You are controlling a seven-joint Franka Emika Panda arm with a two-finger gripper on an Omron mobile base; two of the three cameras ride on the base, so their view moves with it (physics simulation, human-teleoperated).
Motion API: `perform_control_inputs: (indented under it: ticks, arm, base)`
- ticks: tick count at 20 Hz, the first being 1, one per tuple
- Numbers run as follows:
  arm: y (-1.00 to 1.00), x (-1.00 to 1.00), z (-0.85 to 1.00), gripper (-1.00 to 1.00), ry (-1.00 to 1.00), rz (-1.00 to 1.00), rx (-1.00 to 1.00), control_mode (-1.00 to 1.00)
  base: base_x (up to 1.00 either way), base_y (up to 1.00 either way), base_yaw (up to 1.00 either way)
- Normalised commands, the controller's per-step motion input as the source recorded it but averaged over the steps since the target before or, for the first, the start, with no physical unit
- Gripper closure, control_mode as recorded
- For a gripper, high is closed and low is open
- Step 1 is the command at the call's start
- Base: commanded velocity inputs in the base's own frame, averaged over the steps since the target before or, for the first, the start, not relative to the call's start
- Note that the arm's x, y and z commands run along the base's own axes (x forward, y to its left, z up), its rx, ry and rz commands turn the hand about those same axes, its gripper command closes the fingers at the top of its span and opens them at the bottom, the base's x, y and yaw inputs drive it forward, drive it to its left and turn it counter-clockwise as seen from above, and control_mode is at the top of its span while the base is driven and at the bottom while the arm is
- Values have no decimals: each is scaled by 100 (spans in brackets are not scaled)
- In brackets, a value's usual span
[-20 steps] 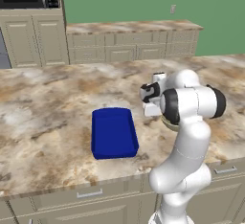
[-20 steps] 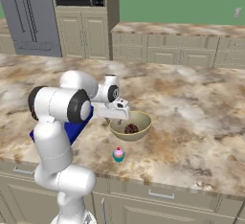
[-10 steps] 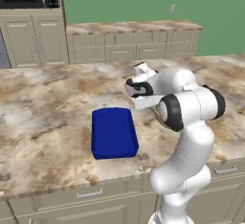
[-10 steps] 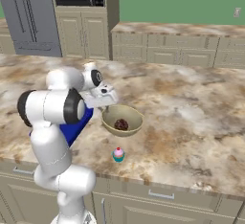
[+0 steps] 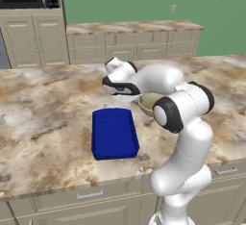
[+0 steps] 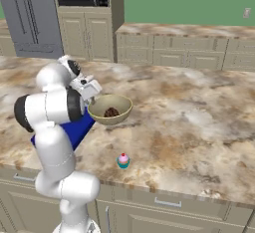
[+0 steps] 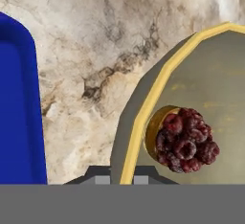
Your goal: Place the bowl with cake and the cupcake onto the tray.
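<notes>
Gripper (image 7: 122, 180) is pinched on the bowl (image 6: 110, 109) rim: in the hand view the yellow rim edge runs straight down between the two dark fingertips (image 7: 98, 179), one tip inside the wall, one outside. Fingers nearly closed, only the wall thickness between them.

Bowl: round, tan-yellow, brighter yellow lip, faceted outline in the render. In the right base view it looks lifted off the counter (image 6: 199, 122), held roughly level. In the left base view the bowl (image 5: 150, 103) is mostly hidden behind the arm, only a slice of its rim showing just right of the tray.

Cake (image 7: 185, 139): small dark brown lump with reddish, berry-like bumps, sitting in a yellowish cup at the bowl's bottom, slightly off centre. In the right base view the cake (image 6: 111, 112) is just a dark blob.

Tray (image 5: 114, 133): deep blue, rectangular, raised sides, rounded corners, nothing in it. Flat on the counter, long axis running near-far, left of the bowl. In the hand view the tray (image 7: 16, 113) wall is at the left edge, a strip of bare marble between it and the bowl.

Cupcake (image 6: 123, 161): tiny, pink frosting, red top, teal wrapper, upright on the counter near the front edge, nearer than the bowl and apart from it.
</notes>
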Motion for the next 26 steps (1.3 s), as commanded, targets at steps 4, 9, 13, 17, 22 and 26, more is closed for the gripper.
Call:
perform_control_inputs:
  ticks: [4, 9, 13, 17, 22, 26]
  arm:
    - [100, 28, 1, 100, 2, 1, 2, -100]
    - [100, 6, -2, 100, 5, 4, -2, -100]
    - [100, 0, -6, 100, 2, 6, -4, -100]
    - [69, 22, -31, 100, 0, 13, 0, -100]
    - [27, 37, -43, 100, 0, 13, 4, -100]
    - [1, 29, -31, 100, -4, 10, 12, -100]
  base:
    - [0, 0, 0]
    - [0, 0, 0]
    - [0, 0, 0]
    - [0, 0, 0]
    - [0, 0, 0]
    - [0, 0, 0]
